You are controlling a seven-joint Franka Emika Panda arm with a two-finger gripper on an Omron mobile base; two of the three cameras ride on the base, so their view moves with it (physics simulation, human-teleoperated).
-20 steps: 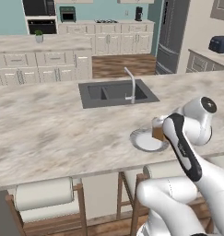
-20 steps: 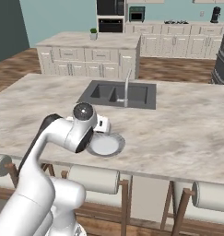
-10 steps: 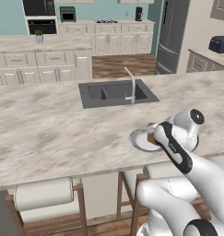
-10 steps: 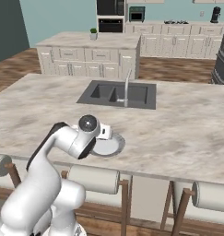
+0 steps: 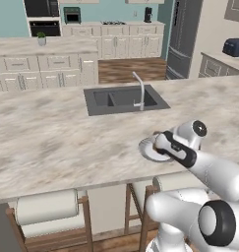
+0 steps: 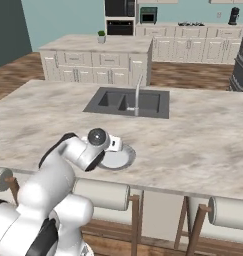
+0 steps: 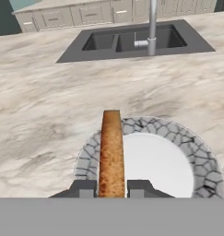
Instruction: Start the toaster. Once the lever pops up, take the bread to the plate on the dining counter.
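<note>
Golden-brown bread (image 7: 111, 154), thin toast slice, seen edge-on in hand view, pinched between the two dark fingertips (image 7: 84, 189) of gripper (image 7: 111, 190); jaws closed on the slice, one tip each side. Slice is held over left part of plate (image 7: 178, 138); whether its far edge touches the plate can't be told. Plate: round, shallow, white centre w/ grey crackle-pattern rim, sits on dining counter (image 7: 49, 106), near the counter's front edge, just robot-side of the sink. In left base view plate (image 5: 146, 147) shows partly, w/ the arm's wrist over its right side; gripper (image 5: 158, 143) at plate's edge, bread not clearly made out there. In right base view plate (image 6: 118, 159) lies just right of the white wrist, gripper (image 6: 114, 145) above its far-left rim. Dining counter (image 5: 52, 133): beige-grey marbled stone, long. Sink (image 5: 123, 98): dark grey, two-basin, inset, w/ metal faucet (image 5: 139, 88) at its front rim; also sink (image 6: 128, 101) and faucet (image 6: 137, 95). Toaster (image 5: 234, 47): dark navy, boxy, on a side counter at far right, well apart from plate. Stools (image 5: 44, 206) w/ cream roll cushions under counter's front edge. Cream cabinets (image 5: 47, 66) and small potted plant (image 5: 41, 38) on separate counter behind.
</note>
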